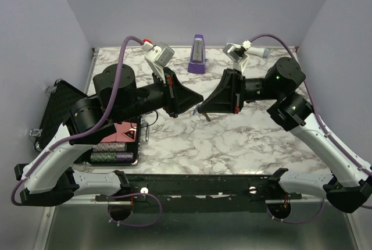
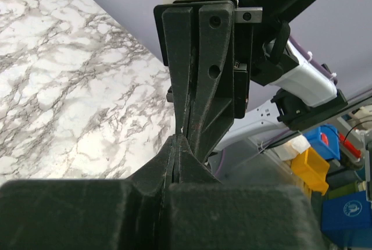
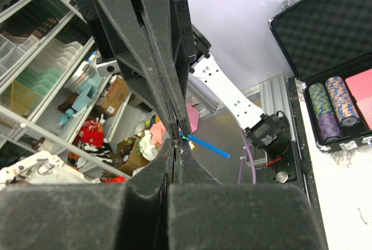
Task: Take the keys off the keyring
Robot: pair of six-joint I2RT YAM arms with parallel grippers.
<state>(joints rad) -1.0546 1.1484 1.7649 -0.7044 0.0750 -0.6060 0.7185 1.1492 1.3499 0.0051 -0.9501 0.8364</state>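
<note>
My left gripper point(image 1: 200, 98) and right gripper point(image 1: 207, 105) meet tip to tip above the middle of the marble table point(image 1: 244, 145); both are shut. In the right wrist view the blue-headed key point(image 3: 206, 146) sticks out sideways from where the left gripper's tips point(image 3: 174, 127) meet my right gripper point(image 3: 176, 146). A tiny silvery glint of the keyring point(image 3: 182, 152) shows at the right gripper's tips. In the left wrist view my left gripper point(image 2: 176, 140) presses against the right gripper's fingertips point(image 2: 187, 119), and the key set is almost hidden. In the top view small parts of the keys point(image 1: 206, 114) hang below the tips.
A purple metronome-shaped block point(image 1: 197, 56) stands at the back centre. An open black case point(image 1: 61, 107) with poker chips point(image 1: 113, 148) lies at the left, also in the right wrist view point(image 3: 325, 35). A white object sits at the back right point(image 1: 237, 50).
</note>
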